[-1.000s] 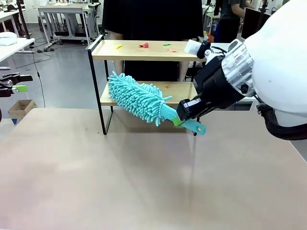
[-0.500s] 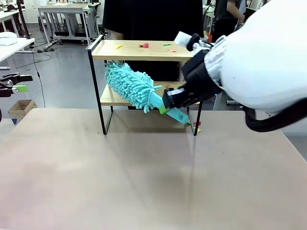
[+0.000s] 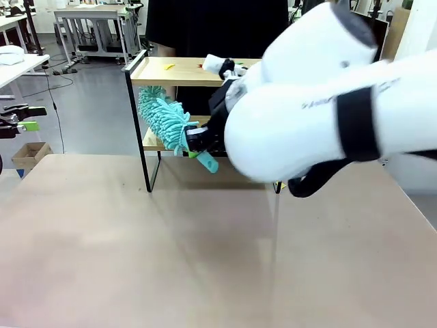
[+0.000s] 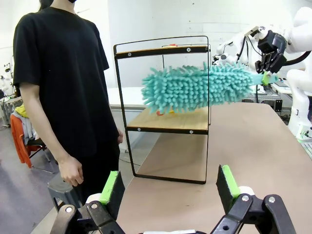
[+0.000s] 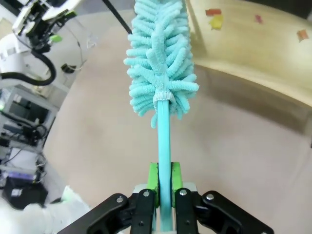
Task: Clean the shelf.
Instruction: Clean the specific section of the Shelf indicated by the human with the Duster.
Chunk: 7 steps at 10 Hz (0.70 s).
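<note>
The shelf [image 3: 171,72] stands at the table's far side, two light wooden boards in a black frame. My right gripper [image 3: 196,145] is shut on the handle of a teal fluffy duster [image 3: 161,115]. The duster's head lies between the two boards at the shelf's left end. In the right wrist view the green pads [image 5: 153,176] clamp the handle, and the duster head [image 5: 161,58] reaches along the lower board [image 5: 253,53]. Small coloured paper scraps [image 5: 215,17] lie on that board. My left gripper [image 4: 169,187] is open and empty, off the shelf's side [image 4: 165,119].
A person in black [image 4: 63,87] stands behind the shelf. Paper scraps [image 3: 205,65] lie on the top board, and a scrap [image 3: 280,184] lies on the table by the right leg. My white right arm [image 3: 321,116] hides the shelf's right half. The near table [image 3: 171,260] is bare.
My right arm has swung left, carrying the duster leftward between the boards to the shelf's left end. The arm now covers the shelf's right half. The left gripper has not moved.
</note>
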Tool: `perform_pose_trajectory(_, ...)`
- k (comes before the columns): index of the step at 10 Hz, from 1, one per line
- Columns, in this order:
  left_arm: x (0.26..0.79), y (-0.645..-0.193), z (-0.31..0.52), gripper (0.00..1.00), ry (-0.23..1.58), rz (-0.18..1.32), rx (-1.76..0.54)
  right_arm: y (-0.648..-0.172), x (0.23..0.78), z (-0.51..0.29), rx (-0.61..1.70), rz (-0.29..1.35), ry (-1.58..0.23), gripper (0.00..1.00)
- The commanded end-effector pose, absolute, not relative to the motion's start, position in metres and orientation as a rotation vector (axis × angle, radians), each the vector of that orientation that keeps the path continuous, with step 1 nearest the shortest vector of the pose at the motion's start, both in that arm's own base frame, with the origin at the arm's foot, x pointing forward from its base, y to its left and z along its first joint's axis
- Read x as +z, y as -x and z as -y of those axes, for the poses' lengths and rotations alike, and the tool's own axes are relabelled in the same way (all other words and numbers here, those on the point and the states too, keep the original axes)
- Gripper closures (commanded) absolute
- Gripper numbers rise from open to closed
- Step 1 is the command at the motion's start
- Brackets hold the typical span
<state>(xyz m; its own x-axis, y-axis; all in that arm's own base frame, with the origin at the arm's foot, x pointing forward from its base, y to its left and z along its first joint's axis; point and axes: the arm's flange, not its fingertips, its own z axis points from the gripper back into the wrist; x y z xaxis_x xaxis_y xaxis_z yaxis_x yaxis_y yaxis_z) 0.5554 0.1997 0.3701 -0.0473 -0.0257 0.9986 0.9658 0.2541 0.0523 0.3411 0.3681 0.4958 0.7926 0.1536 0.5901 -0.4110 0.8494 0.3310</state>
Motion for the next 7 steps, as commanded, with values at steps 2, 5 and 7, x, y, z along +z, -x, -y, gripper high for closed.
perform_pose_trajectory(2, 0.374, -0.554, -0.199, 0.0, 0.977, 1.348, -1.064, -0.354, 0.501, -0.429, 0.205, 0.626, -0.372, 0.87)
perform_pose_trajectory(5, 0.374, -0.554, -0.199, 0.0, 0.977, 1.348, -1.064, -0.354, 0.497, -0.458, 0.17, 0.648, -0.356, 0.87)
perform_pose_trajectory(7, 0.374, -0.554, -0.199, 0.0, 0.977, 1.348, -1.064, -0.361, 0.492, -0.477, 0.116, 0.65, -0.33, 0.87)
